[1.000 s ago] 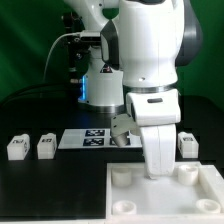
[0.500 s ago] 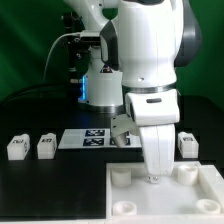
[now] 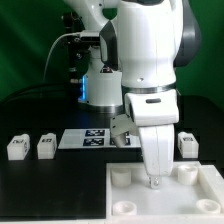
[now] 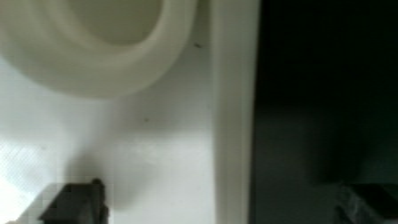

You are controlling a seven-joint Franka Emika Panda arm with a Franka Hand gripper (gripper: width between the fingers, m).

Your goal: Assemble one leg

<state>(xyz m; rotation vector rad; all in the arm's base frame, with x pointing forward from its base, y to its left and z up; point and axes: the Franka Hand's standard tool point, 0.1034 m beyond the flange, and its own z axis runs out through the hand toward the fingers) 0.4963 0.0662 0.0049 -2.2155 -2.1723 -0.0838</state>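
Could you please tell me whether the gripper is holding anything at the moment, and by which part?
Nothing appears to be held. In the wrist view the gripper is open, its fingertips apart over the white tray's edge, with nothing clamped between them.

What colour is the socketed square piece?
The square piece is plain white; exterior view shows it best.

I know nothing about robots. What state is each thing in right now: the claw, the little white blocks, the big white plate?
gripper: open, low over the plate.
white square plate: flat on the table, visible sockets empty.
far-left leg: loose on the table, unheld.
second leg: loose beside it, unheld.
right-side leg: loose behind the plate, unheld.
marker board: flat on the table.
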